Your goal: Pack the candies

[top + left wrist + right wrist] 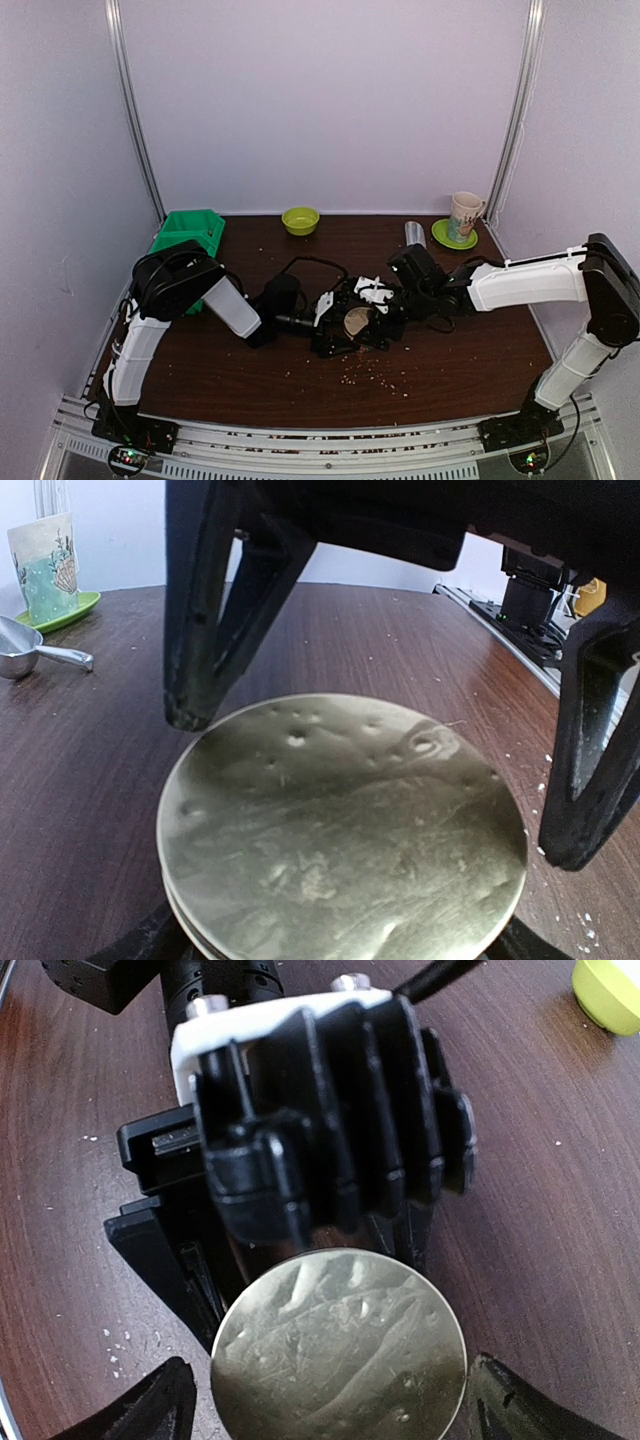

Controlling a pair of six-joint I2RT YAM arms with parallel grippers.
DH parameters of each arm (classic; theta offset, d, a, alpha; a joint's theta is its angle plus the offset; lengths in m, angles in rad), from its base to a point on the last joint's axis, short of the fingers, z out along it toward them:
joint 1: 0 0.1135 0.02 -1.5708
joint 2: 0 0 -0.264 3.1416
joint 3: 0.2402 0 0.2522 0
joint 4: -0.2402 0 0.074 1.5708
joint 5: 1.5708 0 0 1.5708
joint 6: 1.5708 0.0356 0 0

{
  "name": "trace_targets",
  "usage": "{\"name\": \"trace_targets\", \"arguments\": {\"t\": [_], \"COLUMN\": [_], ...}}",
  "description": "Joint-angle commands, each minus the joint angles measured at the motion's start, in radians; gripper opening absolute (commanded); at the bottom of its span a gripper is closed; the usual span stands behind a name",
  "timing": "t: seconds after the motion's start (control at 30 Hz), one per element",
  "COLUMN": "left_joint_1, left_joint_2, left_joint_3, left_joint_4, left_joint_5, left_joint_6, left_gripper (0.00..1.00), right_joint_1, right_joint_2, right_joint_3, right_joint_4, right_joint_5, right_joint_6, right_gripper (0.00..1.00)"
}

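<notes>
L gripper (pixel 382 785): jaws wide, tips either side of a round, dented gold metal disc (pixel 340 830); fingers close on both sides, holding it. R gripper (pixel 332 1378) faces it from 3 o'clock, jaws also spread wide astride the same disc; whether its pads press, can't tell. No candies visible in any view; poss. under the disc, can't tell. Only pale crumbs (pixel 375 372) lie on the dark wood table (pixel 480 340), at 6 o'clock of the disc. Further out: green plastic bin (pixel 190 232) at 10, lime bowl (pixel 300 220) at 12, steel scoop (pixel 25 650) and patterned mug (pixel 465 215) on a green saucer (pixel 452 238) at 2. The sweets are prob. light, loose and slick-wrapped, apt to squirt from the pads: pinch one across its middle, or scoop.
</notes>
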Motion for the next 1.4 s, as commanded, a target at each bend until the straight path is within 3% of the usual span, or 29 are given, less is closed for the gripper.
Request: {"name": "trace_targets", "arguments": {"t": [0.0, 0.67, 0.97, 1.37], "left_joint_1": [0.025, 0.025, 0.025, 0.025], "left_joint_2": [0.063, 0.063, 0.065, 0.069], "left_joint_3": [-0.034, -0.033, -0.031, -0.001], "left_joint_4": [-0.190, -0.191, -0.195, -0.257], "left_joint_5": [-0.043, -0.043, -0.064, -0.188], "left_joint_6": [-0.028, -0.028, -0.032, -0.053], "left_gripper": [0.81, 0.81, 0.81, 0.80], "right_joint_1": [-0.007, -0.015, -0.015, 0.016], "right_joint_2": [0.017, 0.065, 0.072, 0.064], "right_joint_3": [0.034, 0.070, 0.075, 0.065], "right_joint_4": [-0.008, -0.021, -0.023, 0.029], "right_joint_5": [0.022, 0.099, 0.093, 0.227], "right_joint_6": [0.025, 0.092, 0.144, 0.422], "right_gripper": [0.94, 0.90, 0.78, 0.75]}}
